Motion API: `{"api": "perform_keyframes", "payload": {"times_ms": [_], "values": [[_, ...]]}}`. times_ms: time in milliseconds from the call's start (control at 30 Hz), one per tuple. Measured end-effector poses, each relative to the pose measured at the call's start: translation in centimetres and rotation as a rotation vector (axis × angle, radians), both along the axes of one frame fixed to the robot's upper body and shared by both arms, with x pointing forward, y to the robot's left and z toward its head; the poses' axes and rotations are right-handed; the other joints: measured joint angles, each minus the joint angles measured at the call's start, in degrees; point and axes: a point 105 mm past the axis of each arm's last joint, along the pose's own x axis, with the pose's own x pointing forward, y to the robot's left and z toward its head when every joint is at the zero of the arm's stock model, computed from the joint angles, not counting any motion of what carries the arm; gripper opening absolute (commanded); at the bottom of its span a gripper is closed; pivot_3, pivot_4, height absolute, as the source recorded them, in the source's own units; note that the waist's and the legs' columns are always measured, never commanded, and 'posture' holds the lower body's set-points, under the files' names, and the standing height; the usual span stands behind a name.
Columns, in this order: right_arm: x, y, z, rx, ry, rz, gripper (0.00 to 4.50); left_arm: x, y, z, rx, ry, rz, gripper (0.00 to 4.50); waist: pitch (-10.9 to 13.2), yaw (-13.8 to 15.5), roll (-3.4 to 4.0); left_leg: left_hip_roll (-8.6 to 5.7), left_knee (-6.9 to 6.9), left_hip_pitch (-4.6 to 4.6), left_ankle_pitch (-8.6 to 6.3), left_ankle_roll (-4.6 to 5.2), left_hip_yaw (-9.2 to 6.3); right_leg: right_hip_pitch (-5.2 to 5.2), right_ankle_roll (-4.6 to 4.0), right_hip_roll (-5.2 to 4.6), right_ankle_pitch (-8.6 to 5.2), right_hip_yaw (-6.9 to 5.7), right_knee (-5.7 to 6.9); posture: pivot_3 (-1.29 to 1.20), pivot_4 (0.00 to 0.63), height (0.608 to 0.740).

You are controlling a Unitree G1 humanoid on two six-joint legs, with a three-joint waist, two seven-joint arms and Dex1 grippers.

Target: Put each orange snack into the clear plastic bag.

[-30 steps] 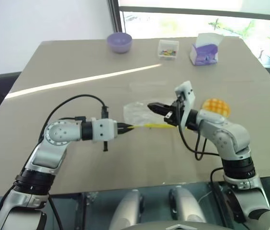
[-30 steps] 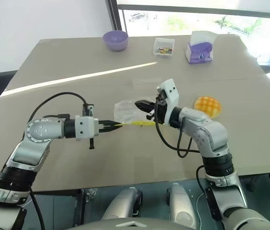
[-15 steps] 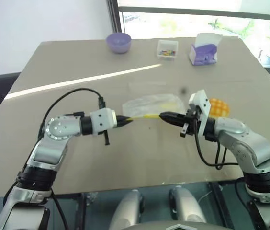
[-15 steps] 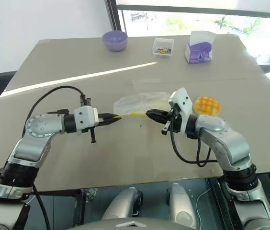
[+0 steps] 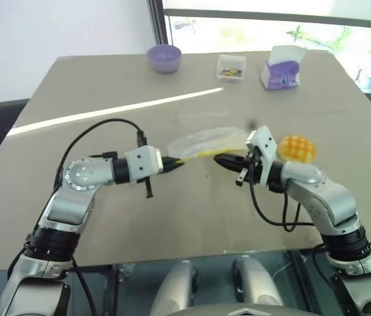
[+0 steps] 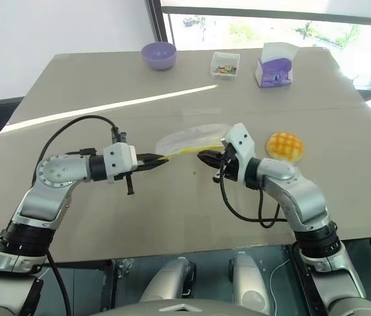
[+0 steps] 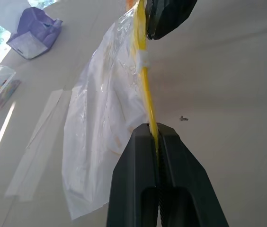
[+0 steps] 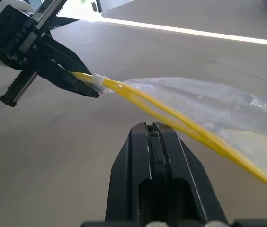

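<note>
Daylight from a window behind falls across the broad tan counter (image 5: pixel 106 85), leaving a pale streak over its far half. At the back edge, from the left, stand a purple bowl (image 5: pixel 164 57), a small clear box of colourful bits (image 5: pixel 231 67) and a purple-and-white carton (image 5: pixel 283 68).

Nearer, the left gripper (image 5: pixel 175 162) reaches in from the left with its fingers pinched tight on one end of the yellow seal strip of the clear plastic bag (image 5: pixel 206 138). In the left wrist view the strip runs straight out from between the closed black fingers (image 7: pixel 138 156), and the crinkled film (image 7: pixel 100 118) hangs off to one side of it, lifted off the counter along the seal edge.

The right gripper (image 6: pixel 203 157) comes in from the right toward the other stretch of the strip, its fingers pressed together. In the right wrist view the yellow strip (image 8: pixel 171 116) passes just beside the closed fingertips (image 8: pixel 152 135); I cannot tell whether they grip it.

Just beyond the right wrist, on the counter, lies the orange snack (image 5: pixel 296 148), outside the bag and apart from it.
</note>
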Motion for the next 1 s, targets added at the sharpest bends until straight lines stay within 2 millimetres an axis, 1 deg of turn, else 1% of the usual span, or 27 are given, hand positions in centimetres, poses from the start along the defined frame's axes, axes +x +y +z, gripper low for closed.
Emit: {"api": "perform_keyframes", "payload": {"times_ms": [133,300,400,567,833,1000], "values": [[-0.1,0.2,-0.1,0.014,0.015,0.010,0.04,0.0,0.0,0.0,-0.002,0.002,0.005,0.00,0.0,0.0,0.00,0.00,0.00,0.00,0.00,0.00,0.01,0.00,0.00,0.00,0.00,0.00,0.00,0.00,0.150,0.740],[-1.9,0.4,0.3,0.024,0.047,0.118,0.04,0.1,0.0,0.0,-0.005,0.000,0.010,0.00,0.0,0.0,0.00,0.00,0.00,0.00,0.00,0.00,-0.01,0.01,0.00,0.00,0.00,-0.01,-0.02,0.00,0.150,0.740],[-2.7,0.1,0.2,0.036,0.066,0.146,0.04,0.1,0.0,0.0,-0.005,0.000,0.010,0.00,0.0,0.1,0.00,0.00,0.00,0.00,0.00,0.00,0.00,0.01,0.00,-0.01,0.00,-0.01,-0.01,0.00,0.150,0.740],[-2.1,-0.3,0.6,0.047,0.052,0.103,0.04,0.0,-0.1,-0.1,-0.006,0.002,0.006,0.00,0.0,0.0,0.00,0.00,0.00,0.00,0.00,0.00,-0.01,0.01,0.00,0.00,0.00,-0.01,0.00,0.00,0.150,0.740],[-0.7,-0.2,0.9,0.064,0.040,0.050,0.04,0.0,-0.2,-0.1,-0.006,0.001,0.004,0.00,0.0,0.1,0.00,0.00,0.01,0.00,0.00,0.00,0.00,0.01,0.00,0.00,0.00,0.00,0.00,0.00,0.150,0.740],[-0.6,-0.1,1.1,0.070,0.032,0.046,0.04,0.0,-0.2,0.0,-0.005,-0.003,0.000,0.00,0.0,0.1,0.00,0.00,0.00,0.00,0.00,0.00,0.00,0.01,0.00,-0.01,0.00,0.00,0.00,0.00,0.150,0.740]]}}
